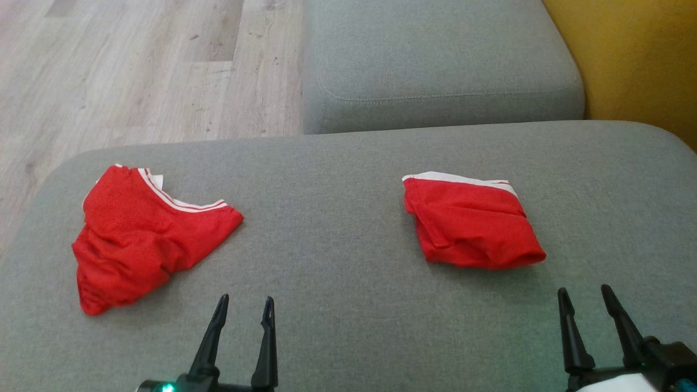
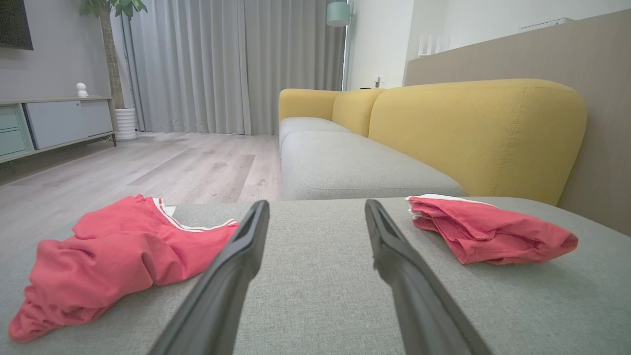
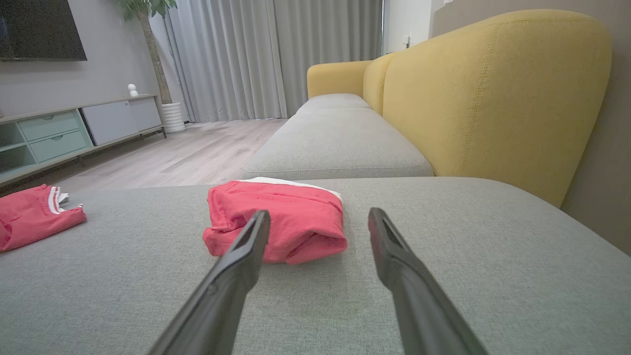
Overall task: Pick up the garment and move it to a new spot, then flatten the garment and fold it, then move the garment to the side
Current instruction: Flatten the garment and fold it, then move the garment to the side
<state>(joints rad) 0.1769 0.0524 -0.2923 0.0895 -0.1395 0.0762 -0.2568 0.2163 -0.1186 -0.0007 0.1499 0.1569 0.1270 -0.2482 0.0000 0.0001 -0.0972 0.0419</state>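
Across the lower two thirds of the head view, a broad grey sofa cushion (image 1: 348, 163). Above it at top centre, a second grey cushion (image 1: 435, 54), with pale wooden floor (image 1: 136, 71) at upper left and a yellow backrest (image 1: 626, 54) at upper right. On the broad cushion at centre left, a crumpled red garment (image 1: 141, 239), loosely bunched, white-striped trim along its upper edge. At centre right, well apart from it, a folded red garment (image 1: 471, 223), a compact bundle with a white band along its far edge. At bottom centre-left, the left pincer (image 1: 246, 299), two long dark fingers apart and empty, tips near the lower right edge of the crumpled garment, not touching. At bottom right, the right pincer (image 1: 584, 289), fingers likewise apart and empty, tips just below the folded garment, not touching. In the right wrist view, the folded garment straight ahead, partly behind one finger; in the left wrist view, bare grey fabric between the fingers, one garment to each side.
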